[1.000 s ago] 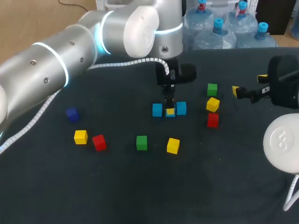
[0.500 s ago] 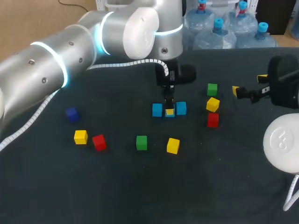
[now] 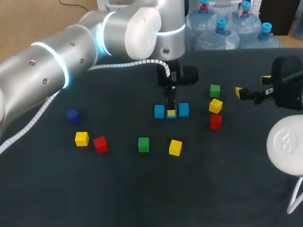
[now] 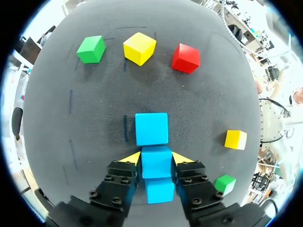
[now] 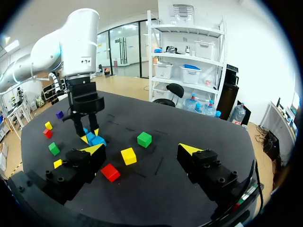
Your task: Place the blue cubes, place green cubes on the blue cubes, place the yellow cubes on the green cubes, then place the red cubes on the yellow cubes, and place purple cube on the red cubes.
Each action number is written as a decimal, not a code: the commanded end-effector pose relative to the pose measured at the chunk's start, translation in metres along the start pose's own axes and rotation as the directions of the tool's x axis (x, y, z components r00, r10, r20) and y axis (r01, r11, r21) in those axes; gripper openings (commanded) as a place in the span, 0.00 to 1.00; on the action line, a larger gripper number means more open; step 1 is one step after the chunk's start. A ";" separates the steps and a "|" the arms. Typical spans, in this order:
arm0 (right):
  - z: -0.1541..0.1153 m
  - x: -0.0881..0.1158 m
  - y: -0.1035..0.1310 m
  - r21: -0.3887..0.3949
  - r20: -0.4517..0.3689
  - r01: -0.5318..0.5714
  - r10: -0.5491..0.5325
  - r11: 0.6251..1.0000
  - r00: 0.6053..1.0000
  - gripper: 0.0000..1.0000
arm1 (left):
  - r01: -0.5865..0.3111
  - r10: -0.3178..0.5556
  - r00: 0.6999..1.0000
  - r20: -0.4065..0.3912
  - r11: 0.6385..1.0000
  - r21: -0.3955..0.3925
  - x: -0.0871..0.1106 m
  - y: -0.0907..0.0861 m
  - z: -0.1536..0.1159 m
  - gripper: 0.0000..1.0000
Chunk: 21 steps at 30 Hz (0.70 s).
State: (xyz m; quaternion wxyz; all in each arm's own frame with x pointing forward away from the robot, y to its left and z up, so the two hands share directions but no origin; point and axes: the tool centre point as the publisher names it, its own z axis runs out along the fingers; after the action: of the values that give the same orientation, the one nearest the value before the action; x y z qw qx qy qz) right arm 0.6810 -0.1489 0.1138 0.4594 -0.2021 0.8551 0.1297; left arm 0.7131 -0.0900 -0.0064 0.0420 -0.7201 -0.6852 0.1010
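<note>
The head view shows the first step, laying out the blue cubes (image 3: 159,111), about finished. Three of them sit in a short row near the middle of the desk (image 3: 142,194), and the left gripper (image 3: 171,110) stands straight down over the middle blue cube (image 3: 172,117). One of the green cubes (image 3: 215,90) lies toward the right edge, with one of the yellow cubes (image 3: 216,105) and one of the red cubes (image 3: 215,121) just beside it. A second green, yellow and red are scattered nearer the front edge. The purple cube (image 3: 72,115) is well apart, toward the left edge, and the right gripper (image 3: 252,85) hangs by the right edge. In the left wrist view the left gripper's two yellow tips press the middle blue cube from either side, so it is closed on that cube. The row is tight, but I cannot tell whether the cubes touch. The next move, I judge, is to let go and lift straight up so the neighbours are not nudged, then fetch a green cube. In the right wrist view the right gripper's fingers are spread wide with nothing in them, and a green, a yellow and a red cube lie on the desk ahead. The desk has a dark cloth cover with faint marks, the cubes sit flat on it, and there is bare cloth all round the row.
</note>
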 end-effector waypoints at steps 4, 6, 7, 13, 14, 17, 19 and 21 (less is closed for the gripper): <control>-0.001 0.000 -0.001 -0.004 0.000 0.000 0.000 1.000 1.000 1.00 | -0.009 0.009 1.000 -0.004 1.000 0.004 -0.001 0.007 0.003 0.00; -0.001 0.000 -0.001 -0.004 0.000 0.000 0.000 1.000 1.000 1.00 | -0.011 0.011 1.000 -0.003 1.000 0.004 -0.001 0.007 0.004 0.00; -0.001 0.000 -0.001 -0.004 0.000 0.000 0.000 1.000 1.000 1.00 | -0.013 0.013 1.000 -0.003 1.000 0.006 -0.001 0.008 0.004 0.00; -0.001 0.000 -0.001 -0.004 0.000 0.000 0.000 1.000 1.000 1.00 | -0.015 0.015 1.000 -0.002 1.000 0.008 -0.002 0.008 0.005 0.00; -0.001 0.000 -0.001 -0.004 0.000 0.000 0.000 1.000 1.000 1.00 | -0.016 0.016 1.000 -0.002 1.000 0.009 -0.002 0.008 0.005 0.00; -0.001 0.000 -0.001 -0.004 0.000 0.000 0.000 1.000 1.000 1.00 | -0.019 0.019 1.000 0.000 1.000 0.010 -0.002 0.007 0.005 0.00; -0.001 0.000 -0.001 -0.004 0.000 0.000 0.000 1.000 1.000 1.00 | -0.020 0.020 1.000 0.003 1.000 0.011 -0.003 0.007 0.005 0.00; -0.001 0.000 -0.001 -0.004 0.000 0.000 0.000 1.000 1.000 1.00 | -0.020 0.020 1.000 0.003 1.000 0.012 -0.003 0.007 0.005 0.00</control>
State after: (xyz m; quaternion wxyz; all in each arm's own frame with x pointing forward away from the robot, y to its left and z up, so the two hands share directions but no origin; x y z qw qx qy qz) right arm 0.6810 -0.1489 0.1138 0.4594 -0.2021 0.8551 0.1297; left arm 0.7147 -0.0914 -0.0069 0.0408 -0.7261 -0.6783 0.1051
